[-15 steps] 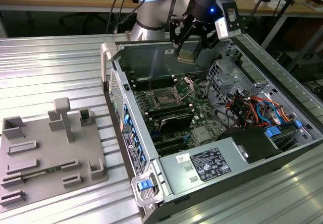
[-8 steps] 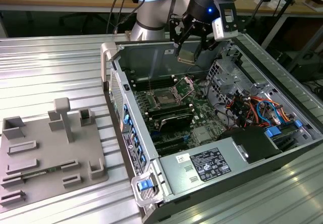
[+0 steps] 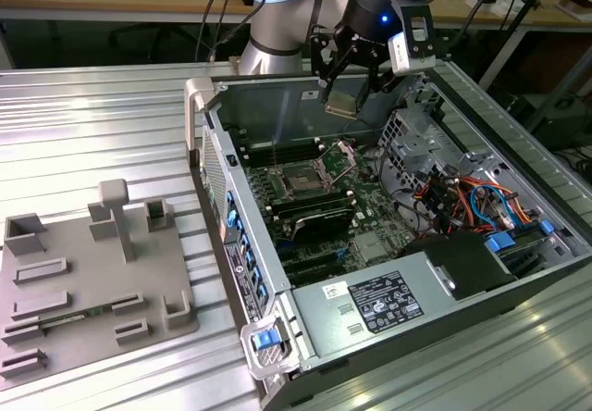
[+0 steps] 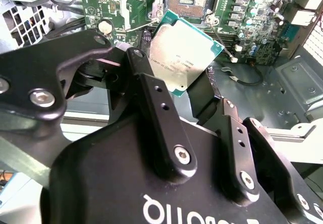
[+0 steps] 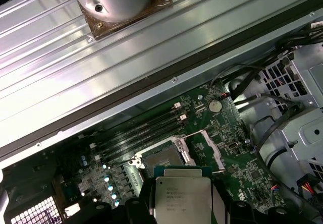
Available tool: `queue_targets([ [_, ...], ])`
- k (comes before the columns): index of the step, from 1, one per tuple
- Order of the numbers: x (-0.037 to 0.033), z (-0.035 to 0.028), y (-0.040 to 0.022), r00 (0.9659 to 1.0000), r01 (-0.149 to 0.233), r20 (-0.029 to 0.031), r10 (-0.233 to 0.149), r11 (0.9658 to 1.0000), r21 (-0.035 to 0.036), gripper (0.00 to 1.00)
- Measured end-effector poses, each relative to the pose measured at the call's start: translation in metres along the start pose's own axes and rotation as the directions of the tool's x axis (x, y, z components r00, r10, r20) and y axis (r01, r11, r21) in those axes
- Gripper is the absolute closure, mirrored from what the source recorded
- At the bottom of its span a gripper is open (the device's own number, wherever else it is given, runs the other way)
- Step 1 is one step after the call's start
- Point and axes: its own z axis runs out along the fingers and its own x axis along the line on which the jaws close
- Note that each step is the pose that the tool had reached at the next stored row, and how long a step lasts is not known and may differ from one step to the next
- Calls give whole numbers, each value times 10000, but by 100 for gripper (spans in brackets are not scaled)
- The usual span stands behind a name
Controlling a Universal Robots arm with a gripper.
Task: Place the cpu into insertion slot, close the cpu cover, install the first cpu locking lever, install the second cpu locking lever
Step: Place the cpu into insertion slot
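Aloft over the open computer case point(image 3: 268, 115), one cpu point(image 3: 340, 104) hangs clenched in the black jaws.
Two matte black metal fingers point(image 4: 154, 103), fastened with bright round screws, pinch the flat square chip by opposite edges. Its top is brushed silvery-grey, and a thin greenish rim shows in the second wrist view. It is held clear of the green circuit board point(image 5: 224, 128) below. One square insertion slot point(image 5: 162, 158) lies on that board, dark-centred with a silvery rim. Its cpu cover point(image 5: 212, 148), a thin windowed metal frame, stands hinged open beside it. The grey sheet-metal case rests on a ribbed aluminium counter point(image 3: 92, 124).
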Motion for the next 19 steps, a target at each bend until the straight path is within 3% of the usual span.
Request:
queue_targets([
  [7,-1,0,0,10000,-38,4,38,10000,-1,45],
  [11,-4,3,1,9978,-664,60,665,9978,-15,45],
  [14,-3,6,1,9929,-1181,105,1181,9930,-29,45],
  [19,-4,13,1,9804,-1964,172,1965,9805,-57,45],
])
